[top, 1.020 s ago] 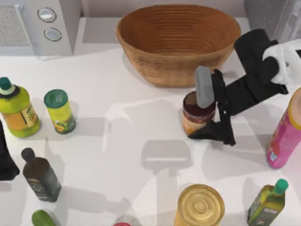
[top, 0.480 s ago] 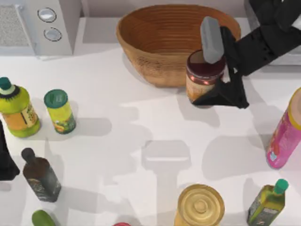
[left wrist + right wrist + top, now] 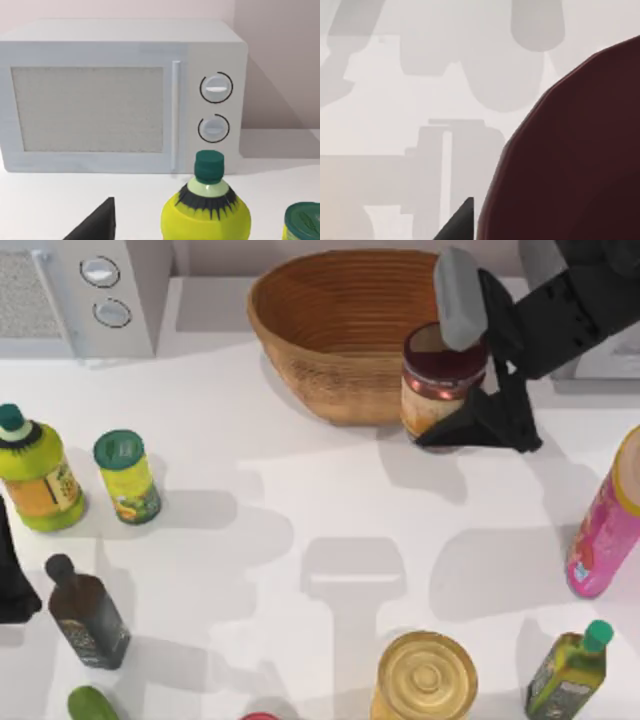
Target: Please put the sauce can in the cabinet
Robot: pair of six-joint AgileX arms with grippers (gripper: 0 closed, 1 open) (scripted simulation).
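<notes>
A: Top view: right gripper point(image 3: 462, 380) is clamped around the sauce can point(image 3: 441, 380), hanging beside the basket point(image 3: 340, 335), likely cabinet point(image 3: 610, 315) bound. Left arm point(image 3: 12, 570) sits at the left edge; can't tell its claw.

B: Right wrist: that maroon top point(image 3: 570, 160) looms close. Red rim, orange label.

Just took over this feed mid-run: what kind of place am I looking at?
Probably a simulated kitchen counter: a white microwave at the back, a wicker basket, and bottles and cans standing about. The right gripper holds the sauce can beside the basket.
</notes>
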